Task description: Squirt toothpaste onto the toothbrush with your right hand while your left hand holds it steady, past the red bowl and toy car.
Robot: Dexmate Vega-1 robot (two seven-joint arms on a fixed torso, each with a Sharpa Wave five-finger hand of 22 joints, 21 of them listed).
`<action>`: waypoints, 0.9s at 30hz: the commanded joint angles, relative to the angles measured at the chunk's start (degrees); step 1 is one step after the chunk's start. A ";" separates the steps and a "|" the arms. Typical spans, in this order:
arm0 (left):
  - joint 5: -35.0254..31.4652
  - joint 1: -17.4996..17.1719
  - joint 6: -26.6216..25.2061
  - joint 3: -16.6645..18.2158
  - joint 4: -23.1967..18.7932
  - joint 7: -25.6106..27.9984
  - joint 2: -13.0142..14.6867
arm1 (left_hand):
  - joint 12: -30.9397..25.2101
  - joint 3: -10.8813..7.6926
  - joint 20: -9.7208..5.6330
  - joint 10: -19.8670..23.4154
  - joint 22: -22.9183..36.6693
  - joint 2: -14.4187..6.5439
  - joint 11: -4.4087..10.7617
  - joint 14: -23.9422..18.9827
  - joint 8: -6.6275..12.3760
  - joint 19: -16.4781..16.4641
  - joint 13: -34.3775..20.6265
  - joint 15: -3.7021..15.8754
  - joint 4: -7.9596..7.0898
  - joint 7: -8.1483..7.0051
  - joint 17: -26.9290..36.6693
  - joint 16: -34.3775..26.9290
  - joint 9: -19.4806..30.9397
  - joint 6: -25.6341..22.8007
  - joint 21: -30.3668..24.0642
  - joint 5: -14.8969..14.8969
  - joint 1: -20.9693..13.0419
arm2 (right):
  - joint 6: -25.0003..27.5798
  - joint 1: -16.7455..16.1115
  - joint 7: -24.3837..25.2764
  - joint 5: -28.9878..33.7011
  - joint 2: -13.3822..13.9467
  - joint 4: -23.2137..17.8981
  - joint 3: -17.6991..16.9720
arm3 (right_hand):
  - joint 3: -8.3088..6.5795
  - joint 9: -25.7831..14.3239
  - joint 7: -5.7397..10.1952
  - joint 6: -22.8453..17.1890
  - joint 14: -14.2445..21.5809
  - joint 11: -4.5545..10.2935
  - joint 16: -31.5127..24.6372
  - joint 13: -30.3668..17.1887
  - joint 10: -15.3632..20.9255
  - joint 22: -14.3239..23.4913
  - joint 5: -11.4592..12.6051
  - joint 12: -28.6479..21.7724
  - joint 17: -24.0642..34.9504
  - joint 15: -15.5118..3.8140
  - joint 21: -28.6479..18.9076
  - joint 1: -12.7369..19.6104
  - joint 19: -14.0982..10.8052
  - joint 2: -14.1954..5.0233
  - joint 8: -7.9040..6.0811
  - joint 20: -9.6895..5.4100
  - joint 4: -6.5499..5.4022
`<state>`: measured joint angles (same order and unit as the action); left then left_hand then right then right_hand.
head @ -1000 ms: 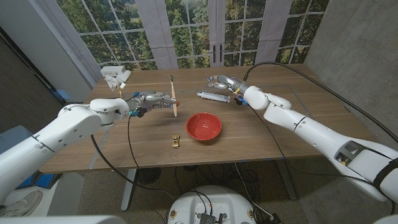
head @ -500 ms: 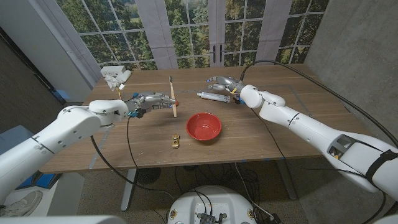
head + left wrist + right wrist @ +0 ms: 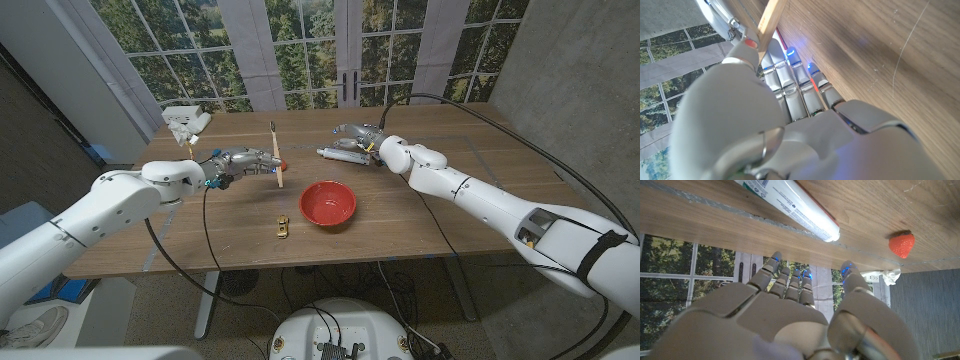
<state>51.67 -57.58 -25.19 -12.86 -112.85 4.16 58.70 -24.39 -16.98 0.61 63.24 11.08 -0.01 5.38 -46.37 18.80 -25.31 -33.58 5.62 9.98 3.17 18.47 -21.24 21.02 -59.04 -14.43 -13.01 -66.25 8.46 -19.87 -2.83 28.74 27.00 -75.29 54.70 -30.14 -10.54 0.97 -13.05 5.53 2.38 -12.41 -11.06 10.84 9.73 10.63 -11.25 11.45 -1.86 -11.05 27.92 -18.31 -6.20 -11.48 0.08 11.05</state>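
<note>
My left hand (image 3: 243, 160) grips a wooden toothbrush (image 3: 278, 150) by its lower handle, and the brush stands tilted above the table's left half. In the left wrist view the wooden handle (image 3: 771, 20) rises out of the curled fingers (image 3: 795, 85). A white toothpaste tube (image 3: 343, 154) lies on the table beyond the red bowl (image 3: 328, 203). Just behind and over the tube hovers my right hand (image 3: 357, 136), fingers apart and holding nothing. The right wrist view shows the tube (image 3: 790, 205) beyond the spread fingertips (image 3: 790, 275). A small yellow toy car (image 3: 283, 227) sits left of the bowl.
A crumpled white object (image 3: 187, 122) lies at the table's far left corner. A small red strawberry (image 3: 901, 244) sits on the wood near the toothbrush. Windows stand behind the table's far edge (image 3: 330, 108), and a grey wall rises on the right.
My right hand has moved leftward along the far side of the table and now hovers by the toothpaste tube. The left hand and toothbrush have stayed put.
</note>
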 commanded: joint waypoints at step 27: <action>1.19 -1.66 -0.26 0.96 -1.29 1.70 0.44 | 0.05 0.56 -0.26 3.88 0.12 -6.99 3.21 -0.41 -0.47 -0.68 -0.39 8.13 -0.09 0.26 0.34 0.22 0.31 -0.26 -0.50 -0.55 -7.47 | 8.15 4.69 -2.45 7.36 -4.36 6.45 8.29 | 0.02 -0.38 0.16 -2.36 1.90 0.60 -0.66 -0.55 3.39 0.26 -0.16 -1.15 0.46 -0.45 -0.62 7.79 -1.95 1.05 -1.14 0.04 -0.56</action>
<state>52.44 -58.53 -25.20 -12.33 -113.37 5.02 59.01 -23.89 -16.51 0.30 63.33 11.07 -0.54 5.29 -46.37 18.35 -25.62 -33.71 5.62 9.83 3.16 18.47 -21.24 21.19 -59.04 -14.66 -13.17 -66.79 13.68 -16.12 -4.63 33.96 23.72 -70.25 60.83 -30.06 -10.82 1.19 -14.68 6.79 2.98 -12.80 -11.34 13.33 9.73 10.63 -11.91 11.61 -2.04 -11.05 34.86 -19.65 -4.85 -12.31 0.00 10.65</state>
